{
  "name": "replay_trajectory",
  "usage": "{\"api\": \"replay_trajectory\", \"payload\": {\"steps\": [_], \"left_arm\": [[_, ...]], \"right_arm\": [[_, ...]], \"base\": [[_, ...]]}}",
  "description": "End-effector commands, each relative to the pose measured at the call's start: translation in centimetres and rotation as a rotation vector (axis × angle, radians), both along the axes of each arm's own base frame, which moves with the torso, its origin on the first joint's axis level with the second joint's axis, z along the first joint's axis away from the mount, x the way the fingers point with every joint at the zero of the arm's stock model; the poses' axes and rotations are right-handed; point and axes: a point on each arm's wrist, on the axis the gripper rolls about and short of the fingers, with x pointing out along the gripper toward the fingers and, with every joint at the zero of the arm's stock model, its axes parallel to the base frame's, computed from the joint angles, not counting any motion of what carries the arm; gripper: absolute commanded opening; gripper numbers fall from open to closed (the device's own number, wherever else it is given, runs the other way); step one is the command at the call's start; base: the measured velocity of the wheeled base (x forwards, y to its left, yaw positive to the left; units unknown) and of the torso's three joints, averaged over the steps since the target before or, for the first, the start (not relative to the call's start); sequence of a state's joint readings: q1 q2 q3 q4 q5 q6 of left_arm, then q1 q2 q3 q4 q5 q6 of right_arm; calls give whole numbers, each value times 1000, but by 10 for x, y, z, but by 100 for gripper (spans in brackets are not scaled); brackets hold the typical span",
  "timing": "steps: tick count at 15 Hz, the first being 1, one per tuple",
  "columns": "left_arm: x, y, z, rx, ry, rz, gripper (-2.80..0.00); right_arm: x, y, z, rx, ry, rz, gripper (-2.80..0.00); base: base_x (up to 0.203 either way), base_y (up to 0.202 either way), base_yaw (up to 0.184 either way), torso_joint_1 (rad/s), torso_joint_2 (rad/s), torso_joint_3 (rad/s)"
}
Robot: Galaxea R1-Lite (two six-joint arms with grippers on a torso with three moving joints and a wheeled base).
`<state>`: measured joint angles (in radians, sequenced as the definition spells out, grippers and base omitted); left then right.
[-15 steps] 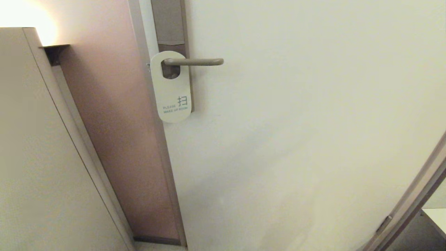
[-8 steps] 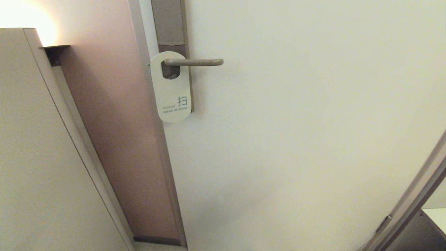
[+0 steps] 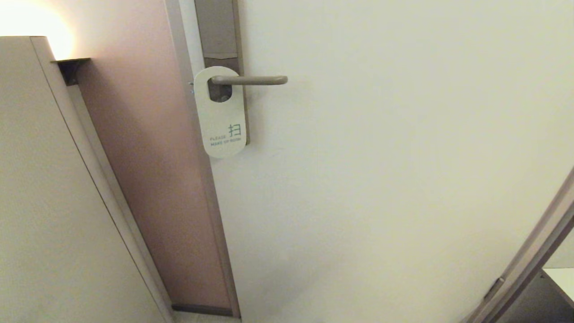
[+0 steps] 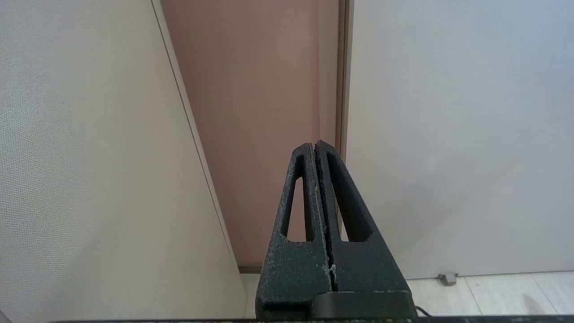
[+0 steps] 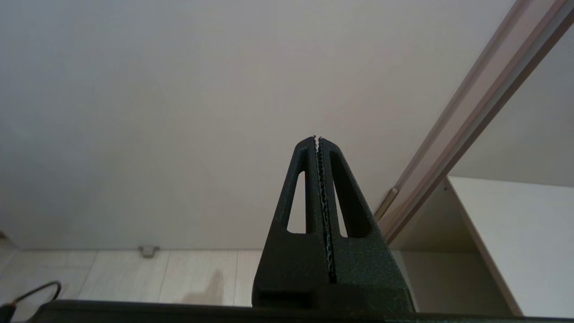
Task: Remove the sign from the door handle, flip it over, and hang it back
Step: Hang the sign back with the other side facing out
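The sign point(image 3: 220, 117) hangs by its hole on the door handle point(image 3: 251, 80), white side out, with a dark character and small teal text. The handle is a slim bronze-grey lever on a tall brown backplate point(image 3: 219, 31) at the left edge of the white door point(image 3: 381, 157). Neither arm shows in the head view. My left gripper point(image 4: 314, 144) is shut and empty, low down, facing the door's edge. My right gripper point(image 5: 317, 139) is shut and empty, low down, facing the door. The sign and handle do not show in either wrist view.
A pinkish-brown wall panel point(image 3: 143, 157) and a beige cabinet side point(image 3: 45, 202) stand left of the door. A door frame point(image 3: 529, 260) runs diagonally at the lower right, with a white shelf point(image 5: 515, 237) behind it. A small door stop point(image 4: 447, 278) sits on the pale floor.
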<state>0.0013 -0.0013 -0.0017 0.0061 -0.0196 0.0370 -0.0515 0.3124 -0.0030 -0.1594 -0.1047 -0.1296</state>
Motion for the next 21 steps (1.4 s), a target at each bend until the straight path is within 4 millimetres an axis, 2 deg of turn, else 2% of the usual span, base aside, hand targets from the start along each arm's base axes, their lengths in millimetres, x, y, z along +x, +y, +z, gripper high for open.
{"api": "replay_trajectory", "payload": {"steps": [1,6,11,13,21], "left_arm": [[0,0,0,0,2,-2,-280],[0,0,0,0,2,-2,-280],[0,0,0,0,2,-2,-280],[0,0,0,0,2,-2,-280],[0,0,0,0,2,-1,-280]], "right_arm": [[-4,0,-2,-2,-31,6,-280],[-13,2,-10,30,-42,126,-280],[-18,2,-11,92,-100,128,-280],[-22,3,-19,119,-76,143,-280],[-28,3,-20,119,-160,149,-280]], "base": [[0,0,0,0,0,0],[0,0,0,0,0,0],[0,0,0,0,0,0],[0,0,0,0,0,0],[0,0,0,0,0,0]]}}
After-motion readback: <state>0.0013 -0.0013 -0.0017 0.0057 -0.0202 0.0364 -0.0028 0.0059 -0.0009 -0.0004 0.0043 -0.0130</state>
